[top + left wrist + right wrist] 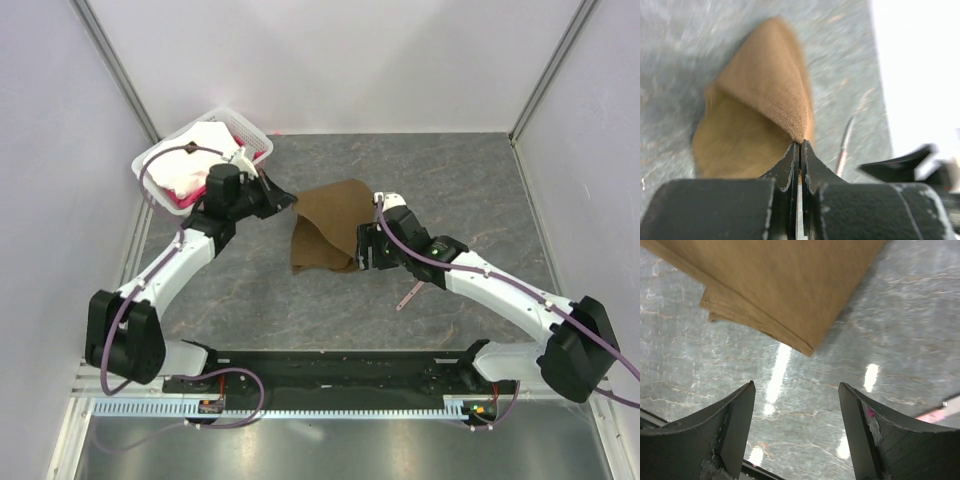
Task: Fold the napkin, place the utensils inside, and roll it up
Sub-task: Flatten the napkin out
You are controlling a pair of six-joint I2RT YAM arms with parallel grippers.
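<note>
The brown napkin (330, 222) lies partly folded in the middle of the table. My left gripper (289, 200) is shut on its left corner and lifts it; the cloth (765, 100) hangs from my closed fingertips. My right gripper (365, 247) is open and empty at the napkin's right front corner; the folded edge (790, 295) lies just beyond my fingertips. The utensil (411, 295), slim with a pale pinkish handle, lies on the table by the right arm. It also shows in the left wrist view (844, 147) and as a pink tip in the right wrist view (940, 415).
A white basket (152, 165) with white and pink folded cloths stands at the back left, right behind my left arm. White walls close the table at the back and sides.
</note>
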